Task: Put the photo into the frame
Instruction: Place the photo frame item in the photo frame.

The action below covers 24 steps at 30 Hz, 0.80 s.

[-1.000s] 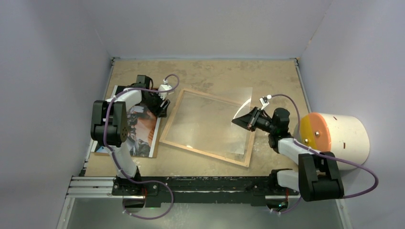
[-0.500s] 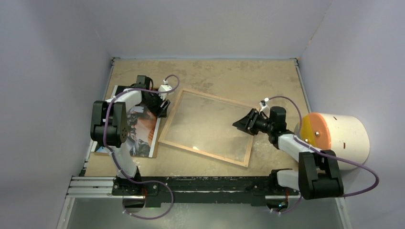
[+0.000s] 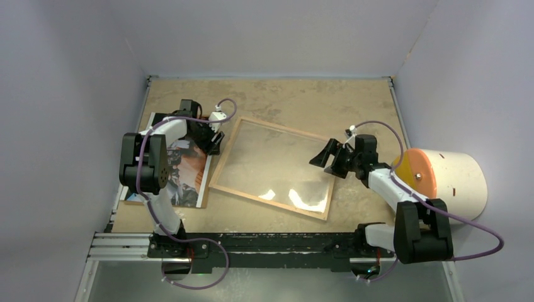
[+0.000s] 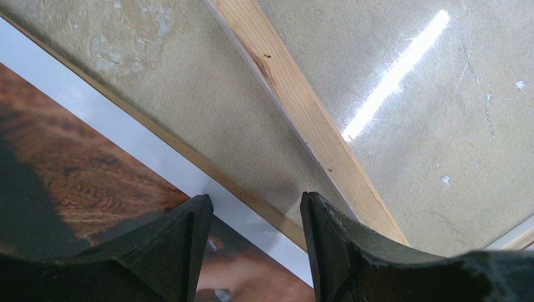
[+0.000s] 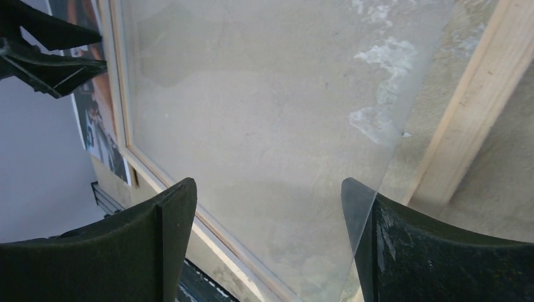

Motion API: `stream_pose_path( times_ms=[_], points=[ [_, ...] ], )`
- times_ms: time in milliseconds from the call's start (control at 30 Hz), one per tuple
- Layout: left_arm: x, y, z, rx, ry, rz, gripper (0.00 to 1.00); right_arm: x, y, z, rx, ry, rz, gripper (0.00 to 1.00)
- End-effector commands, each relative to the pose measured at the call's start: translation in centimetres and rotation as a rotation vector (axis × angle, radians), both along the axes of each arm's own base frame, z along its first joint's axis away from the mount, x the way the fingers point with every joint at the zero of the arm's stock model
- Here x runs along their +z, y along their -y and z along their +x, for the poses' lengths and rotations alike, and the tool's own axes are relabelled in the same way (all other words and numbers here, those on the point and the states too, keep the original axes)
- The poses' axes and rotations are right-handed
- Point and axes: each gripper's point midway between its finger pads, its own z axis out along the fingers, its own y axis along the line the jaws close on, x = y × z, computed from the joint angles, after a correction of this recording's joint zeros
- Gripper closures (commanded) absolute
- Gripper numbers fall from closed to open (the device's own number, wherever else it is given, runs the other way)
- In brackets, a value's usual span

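Note:
The frame (image 3: 283, 129) lies wood face up in the middle of the table, and a clear sheet (image 3: 277, 163) lies inside it with its right side raised. The photo (image 3: 189, 173), dark with orange-brown patches, rests on a brown backing board (image 4: 157, 132) to the frame's left. My left gripper (image 3: 214, 141) is open low over the photo's white-bordered right edge (image 4: 255, 198), beside the frame's left rail (image 4: 302, 113). My right gripper (image 3: 330, 157) hangs open over the frame's right side (image 5: 267, 184). The sheet's edge (image 5: 403, 126) runs past the right finger, whose tip shows through it.
A white cylinder with an orange face (image 3: 447, 179) lies off the table's right edge, close behind my right arm. Grey walls enclose the table on the left, back and right. The arms' rail (image 3: 252, 242) runs along the near edge.
My right gripper has opened and let go of the clear sheet. The sheet's raised right side has come lower but is still raised. The right gripper has drawn back slightly to the right. The left arm is still.

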Motion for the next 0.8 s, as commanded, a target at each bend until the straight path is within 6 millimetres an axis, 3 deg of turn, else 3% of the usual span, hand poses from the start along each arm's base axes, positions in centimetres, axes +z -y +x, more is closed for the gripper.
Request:
stream_pose_path(
  times_ms=[0, 200, 767],
  points=[
    [-5.7, -0.2, -6.8, -0.027, -0.284, 0.054, 0.42, -0.2, 1.1, 0.0, -0.012, -0.009, -0.088, 0.13],
    [-5.8, -0.2, -6.9, -0.027, -0.285, 0.054, 0.42, -1.0, 2.0, 0.0, -0.040, -0.038, -0.161, 0.13],
    [-5.9, -0.2, -7.0, -0.029, -0.290, 0.052, 0.42, -0.4, 4.4, 0.1, -0.098, -0.040, -0.344, 0.11]
  ],
)
